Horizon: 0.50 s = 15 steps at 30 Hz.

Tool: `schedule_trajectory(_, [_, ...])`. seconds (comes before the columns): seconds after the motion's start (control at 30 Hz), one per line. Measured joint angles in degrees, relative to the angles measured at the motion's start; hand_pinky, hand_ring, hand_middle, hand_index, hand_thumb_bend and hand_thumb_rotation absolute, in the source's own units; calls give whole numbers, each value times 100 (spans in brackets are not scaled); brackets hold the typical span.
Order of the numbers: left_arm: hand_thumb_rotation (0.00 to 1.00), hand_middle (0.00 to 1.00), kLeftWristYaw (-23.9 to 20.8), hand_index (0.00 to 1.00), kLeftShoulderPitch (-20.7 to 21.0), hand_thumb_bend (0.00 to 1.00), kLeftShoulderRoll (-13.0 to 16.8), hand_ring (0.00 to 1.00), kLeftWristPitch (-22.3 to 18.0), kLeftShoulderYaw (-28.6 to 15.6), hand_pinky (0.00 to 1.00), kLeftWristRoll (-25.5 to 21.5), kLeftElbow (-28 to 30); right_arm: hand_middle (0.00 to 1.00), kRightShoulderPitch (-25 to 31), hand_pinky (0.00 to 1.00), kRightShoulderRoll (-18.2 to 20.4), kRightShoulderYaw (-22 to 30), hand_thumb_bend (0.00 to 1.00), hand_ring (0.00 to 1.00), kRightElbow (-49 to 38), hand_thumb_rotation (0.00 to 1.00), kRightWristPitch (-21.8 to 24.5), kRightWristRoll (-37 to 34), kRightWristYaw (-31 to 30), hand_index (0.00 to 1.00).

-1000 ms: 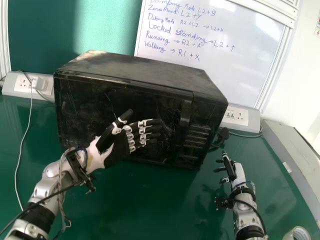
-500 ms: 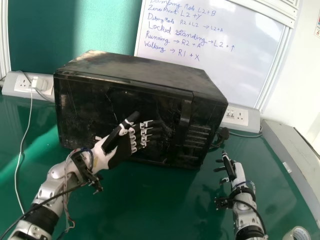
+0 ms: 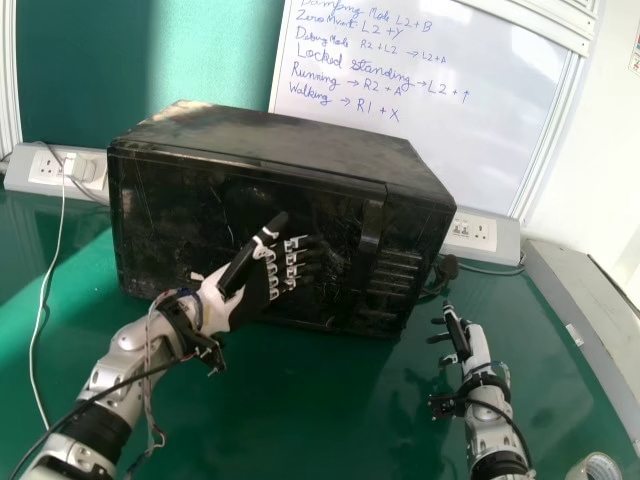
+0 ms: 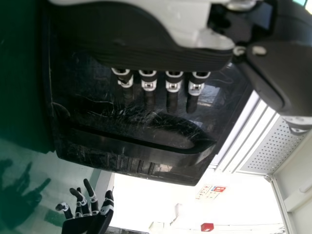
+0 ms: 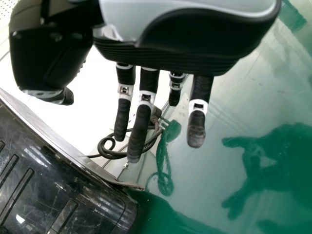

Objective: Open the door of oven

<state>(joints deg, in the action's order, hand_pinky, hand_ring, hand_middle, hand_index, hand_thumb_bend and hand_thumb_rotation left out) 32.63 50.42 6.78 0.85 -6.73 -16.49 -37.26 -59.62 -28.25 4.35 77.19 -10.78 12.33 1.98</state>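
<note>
The black oven [image 3: 180,210] stands on the green table with its door closed and a vertical handle strip [image 3: 371,235] toward the door's right side. My left hand [image 3: 250,295] is in front of the door, left of the handle, its fingers extended toward the right. In the left wrist view, the left hand [image 4: 146,53] has its fingers over the dark door [image 4: 87,92], with the handle [image 4: 136,148] beyond the fingertips; contact cannot be told. My right hand [image 3: 468,345] rests open beside the oven's right front corner. In the right wrist view, the right hand [image 5: 195,44] has loosely extended fingers near the oven [image 5: 58,195].
Behind the oven are a whiteboard [image 3: 430,100] and wall sockets [image 3: 470,230], with a coiled black cable [image 5: 112,151] near its right side. A white cable [image 3: 45,300] runs down the table's left. A tape roll [image 3: 597,468] lies at the lower right corner.
My left hand has moved a little to the right in front of the oven door. The right hand has kept still, and the door has not moved.
</note>
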Motion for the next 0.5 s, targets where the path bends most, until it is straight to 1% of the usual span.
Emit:
schedule_trajectory(0.17, [90,100,-19,98,75,95,-27,98,147,-12,81,-7,-136,36,0,18,1,-12,61,23,0,100,0,4,43,61])
schedule_trajectory(0.23, [88,100,9,98,118,95,-42,98,224,-35,81,-25,-208,36,0,18,4,12,64,23,0,100,1,-23,41,61])
schedule_trajectory(0.3, [88,99,29,97,231,96,-59,97,280,-75,80,-55,-333,36,0,18,6,37,65,23,0,100,2,-40,38,62])
schedule_trajectory(0.37, [88,98,48,96,345,97,-67,97,305,-99,80,-62,-452,37,-1,18,9,35,63,23,0,100,4,-38,38,62])
schedule_trajectory(0.5, [89,99,121,96,552,97,-91,97,304,-123,80,-61,-804,36,-1,18,10,21,67,23,0,100,2,-28,38,60])
